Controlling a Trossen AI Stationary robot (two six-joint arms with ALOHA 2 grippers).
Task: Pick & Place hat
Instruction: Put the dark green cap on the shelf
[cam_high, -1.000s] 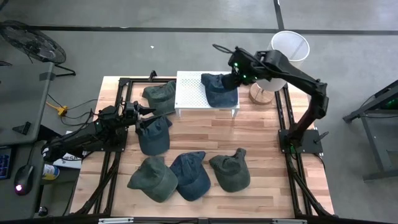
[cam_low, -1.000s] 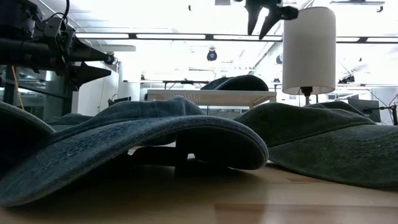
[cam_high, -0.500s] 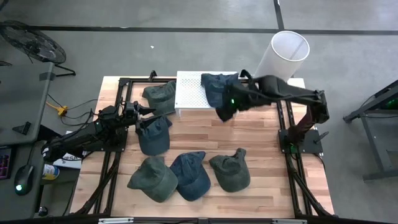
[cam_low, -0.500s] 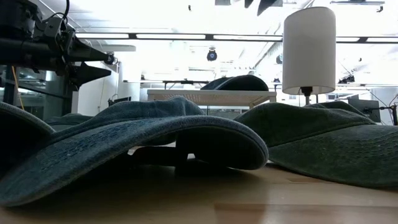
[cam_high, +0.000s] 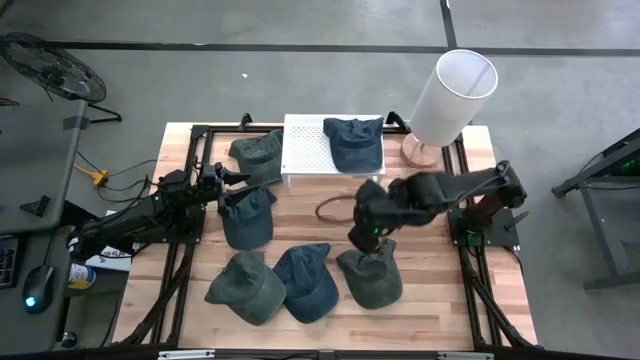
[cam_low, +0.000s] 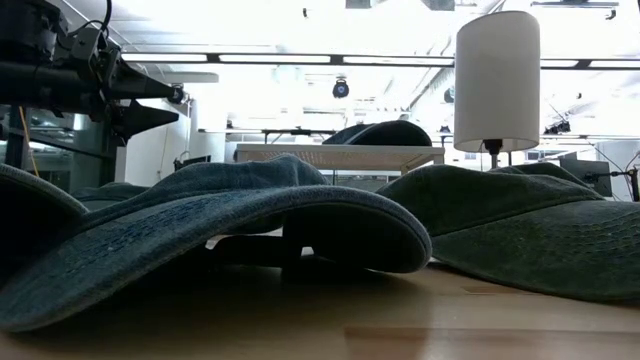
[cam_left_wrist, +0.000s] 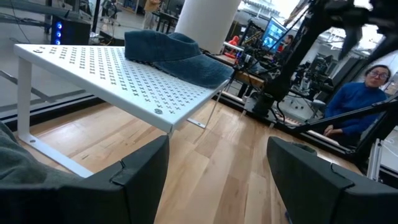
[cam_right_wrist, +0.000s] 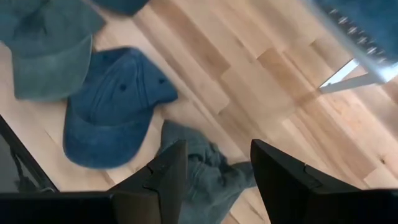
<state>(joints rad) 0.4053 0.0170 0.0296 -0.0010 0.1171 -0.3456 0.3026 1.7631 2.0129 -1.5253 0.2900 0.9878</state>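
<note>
I see the right gripper (cam_high: 372, 243) hanging over the table's (cam_high: 420, 300) middle, right above the green hat (cam_high: 370, 277) at the front right. Its fingers (cam_right_wrist: 163, 180) stand apart with nothing between them; in the right wrist view that green hat lies crumpled below the gap, with a blue hat (cam_right_wrist: 112, 106) beside it. From above, the arm blurs and covers part of the green hat's top, so I cannot tell whether the fingertips touch cloth.

One blue hat (cam_high: 354, 143) sits on the white rack (cam_high: 305, 150) at the back, next to the lamp (cam_high: 450, 95). The left gripper (cam_high: 232, 178) waits at the left edge, jaws apart and empty, near a dark hat (cam_high: 247, 215).

The low view is mostly filled by a hat brim (cam_low: 200, 235), and the right arm is out of it. A person (cam_left_wrist: 364, 99) sits beyond the table, partly cut off by a frame.
</note>
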